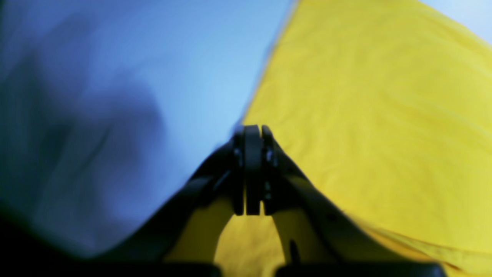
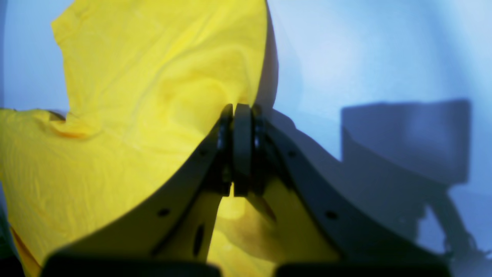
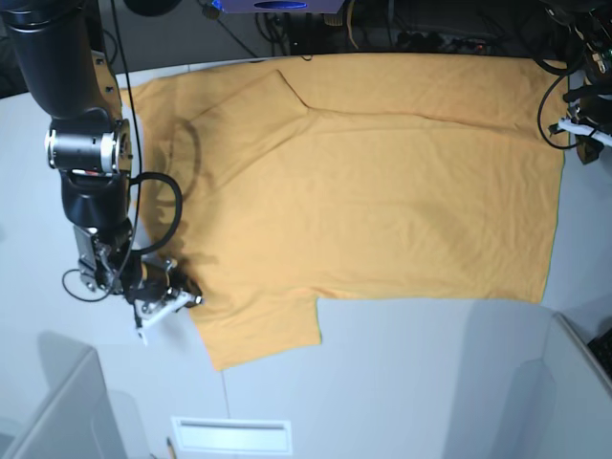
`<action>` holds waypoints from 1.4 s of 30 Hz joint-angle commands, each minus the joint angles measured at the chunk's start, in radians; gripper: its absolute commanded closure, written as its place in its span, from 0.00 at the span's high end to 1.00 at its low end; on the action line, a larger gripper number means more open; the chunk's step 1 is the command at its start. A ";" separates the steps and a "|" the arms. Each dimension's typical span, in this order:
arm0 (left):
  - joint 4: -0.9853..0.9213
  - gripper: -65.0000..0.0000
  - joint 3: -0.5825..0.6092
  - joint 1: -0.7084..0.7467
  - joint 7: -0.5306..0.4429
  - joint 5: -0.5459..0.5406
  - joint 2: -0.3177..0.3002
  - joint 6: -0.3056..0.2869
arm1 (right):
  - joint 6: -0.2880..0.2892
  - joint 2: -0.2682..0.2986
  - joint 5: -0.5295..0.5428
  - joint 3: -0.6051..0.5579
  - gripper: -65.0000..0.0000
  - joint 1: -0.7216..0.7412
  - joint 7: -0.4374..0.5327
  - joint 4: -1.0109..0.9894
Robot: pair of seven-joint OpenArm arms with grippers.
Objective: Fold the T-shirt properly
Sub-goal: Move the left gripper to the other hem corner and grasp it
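While both sets of jaws are sitting pressed together at opposite edges of the T-shirt (image 3: 382, 191) lying flat on the table (image 3: 430, 382), you're risking the right gripper (image 3: 186, 295) slipping off its thin pinch.

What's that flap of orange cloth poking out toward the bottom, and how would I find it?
Start at the pale table and the big orange T-shirt spread across it. On its near edge, beside the right gripper, sticks out a short sleeve.
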 commanded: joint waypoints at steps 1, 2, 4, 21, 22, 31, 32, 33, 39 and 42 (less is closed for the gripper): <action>-0.004 0.00 0.014 -0.004 -0.020 -0.008 -0.037 0.002 | -0.003 0.006 -0.013 -0.002 0.00 0.024 -0.013 0.006; -0.023 0.00 0.027 -0.016 -0.020 -0.008 -0.056 0.003 | -0.003 0.006 -0.013 -0.002 0.00 0.024 -0.013 0.006; -0.066 0.02 0.028 -0.071 -0.020 -0.010 -0.074 0.003 | -0.003 0.006 -0.013 -0.002 0.00 0.024 -0.015 0.006; -0.895 0.77 0.329 -0.746 -0.049 -0.008 -0.351 -0.001 | -0.003 0.008 -0.013 -0.002 0.00 0.023 -0.019 0.009; -0.949 0.77 0.380 -0.786 -0.078 -0.008 -0.363 -0.001 | -0.003 0.008 -0.013 -0.002 0.00 0.023 -0.019 0.009; -1.437 0.77 0.812 -1.104 -0.348 -0.010 -0.395 -0.001 | -0.003 0.014 -0.013 -0.002 0.00 0.021 -0.021 0.011; -1.480 0.78 0.846 -1.122 -0.377 -0.010 -0.395 -0.003 | -0.003 0.020 -0.013 -0.001 0.00 0.021 -0.021 0.011; -1.518 0.78 0.880 -1.137 -0.405 -0.010 -0.392 -0.003 | -0.003 0.023 -0.013 0.001 0.00 0.021 -0.021 0.011; -1.592 0.78 0.957 -1.165 -0.495 -0.011 -0.351 -0.003 | -0.003 0.029 -0.013 -0.002 0.00 0.021 -0.021 0.011; -1.592 0.79 0.958 -1.167 -0.497 -0.011 -0.323 -0.003 | -0.003 0.031 -0.013 -0.002 0.00 0.021 -0.021 0.011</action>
